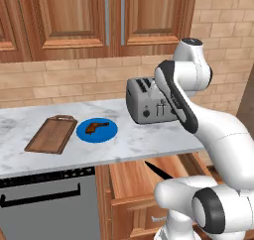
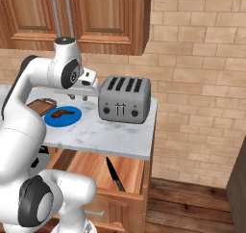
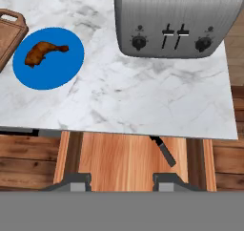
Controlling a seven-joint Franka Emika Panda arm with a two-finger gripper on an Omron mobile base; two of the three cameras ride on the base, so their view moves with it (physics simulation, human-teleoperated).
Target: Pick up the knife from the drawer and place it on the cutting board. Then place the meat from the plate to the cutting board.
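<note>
The drawer point(image 2: 89, 169) stands pulled out under the counter, light wood inside. In it lies the black knife point(image 2: 114, 174), its tip under the counter edge; the hand view shows its handle end point(image 3: 163, 152). My gripper point(image 3: 122, 181) hangs open and empty above the counter's front edge, over the drawer point(image 3: 119, 161) and left of the knife. It hovers in front of the toaster, high above the marble, as the right base view shows the gripper point(image 2: 85, 96). The blue plate point(image 1: 96, 130) holds the meat point(image 1: 95, 127), with the cutting board point(image 1: 51, 134) just to its left.
A silver four-slot toaster point(image 1: 149, 101) stands on the marble counter point(image 3: 143, 96) right of the plate, close to my hand. A dark appliance front point(image 1: 44, 204) sits left of the drawer. Upper cabinet doors point(image 1: 114, 16) hang above, and the counter ends at its right edge point(image 2: 151, 131).
</note>
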